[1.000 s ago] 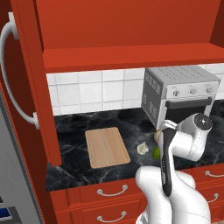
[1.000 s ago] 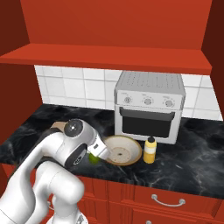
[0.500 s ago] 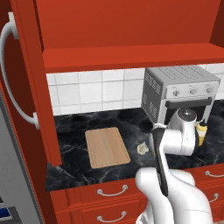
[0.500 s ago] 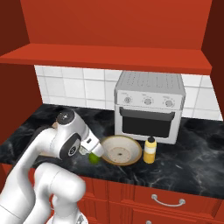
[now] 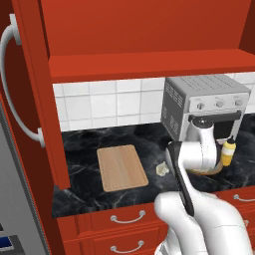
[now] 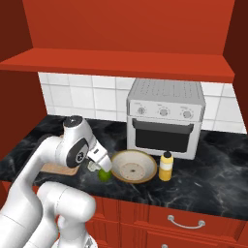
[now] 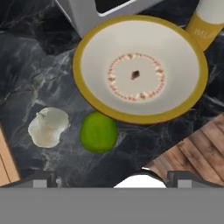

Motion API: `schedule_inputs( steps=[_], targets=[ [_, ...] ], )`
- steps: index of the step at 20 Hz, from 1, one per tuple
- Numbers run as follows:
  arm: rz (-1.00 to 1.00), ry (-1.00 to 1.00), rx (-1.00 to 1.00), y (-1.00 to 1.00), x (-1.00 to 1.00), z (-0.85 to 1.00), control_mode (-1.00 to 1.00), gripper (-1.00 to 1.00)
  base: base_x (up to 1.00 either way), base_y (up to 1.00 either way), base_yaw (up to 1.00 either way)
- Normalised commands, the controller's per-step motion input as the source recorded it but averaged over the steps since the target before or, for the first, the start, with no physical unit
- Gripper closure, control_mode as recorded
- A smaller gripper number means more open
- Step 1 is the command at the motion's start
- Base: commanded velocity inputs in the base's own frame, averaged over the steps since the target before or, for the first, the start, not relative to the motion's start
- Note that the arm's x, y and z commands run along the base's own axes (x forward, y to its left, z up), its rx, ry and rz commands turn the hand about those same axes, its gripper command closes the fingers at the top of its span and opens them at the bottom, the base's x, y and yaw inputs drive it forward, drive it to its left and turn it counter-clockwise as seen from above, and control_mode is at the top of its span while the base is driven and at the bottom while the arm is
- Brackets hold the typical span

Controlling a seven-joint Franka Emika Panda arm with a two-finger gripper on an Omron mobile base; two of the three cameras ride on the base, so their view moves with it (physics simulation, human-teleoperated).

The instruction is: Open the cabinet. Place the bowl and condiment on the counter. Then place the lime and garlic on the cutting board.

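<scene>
The red-orange wooden wall cabinet point(image 5: 149, 35) is standing open above the black marble-look counter point(image 6: 213, 179). The silver toaster oven point(image 6: 164, 116) is sitting at the counter's back. In front of it, the light tan wooden cutting board point(image 5: 121, 167) is lying bare to the left. The wide cream-beige bowl point(image 7: 140, 70) is resting directly before the oven, the yellow-orange squeeze bottle point(image 6: 166, 166) beside it. The gripper point(image 6: 99, 164) is hovering wide open, holding nothing, over the round green lime point(image 7: 99, 131) and lumpy off-white garlic point(image 7: 47, 127).

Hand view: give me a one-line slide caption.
Open gripper above the lime, garlic beside it, bowl and bottle behind.
</scene>
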Motion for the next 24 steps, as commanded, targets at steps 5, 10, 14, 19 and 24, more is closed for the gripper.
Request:
schedule_inputs(
  steps=[5, 10, 14, 19, 24],
  targets=[
    [0.00, 0.02, 0.01, 0.01, 0.00, -0.01, -1.00, -1.00, 0.00, 0.00, 0.00],
    [0.00, 0.00, -0.01, 0.01, -0.07, -0.19, -1.00, -1.00, 0.00, 0.00, 0.00],
    [0.00, 0.00, -0.03, 0.06, -0.02, -0.23, -1.00, -1.00, 0.00, 0.00, 0.00],
    [0.00, 0.01, -0.06, 0.03, 0.00, -0.23, -1.00, -1.00, 0.00, 0.00, 0.00],
    [-0.02, 0.01, -0.05, 0.00, 0.00, -0.29, -1.00, -1.00, 0.00, 0.00, 0.00]
  ],
)
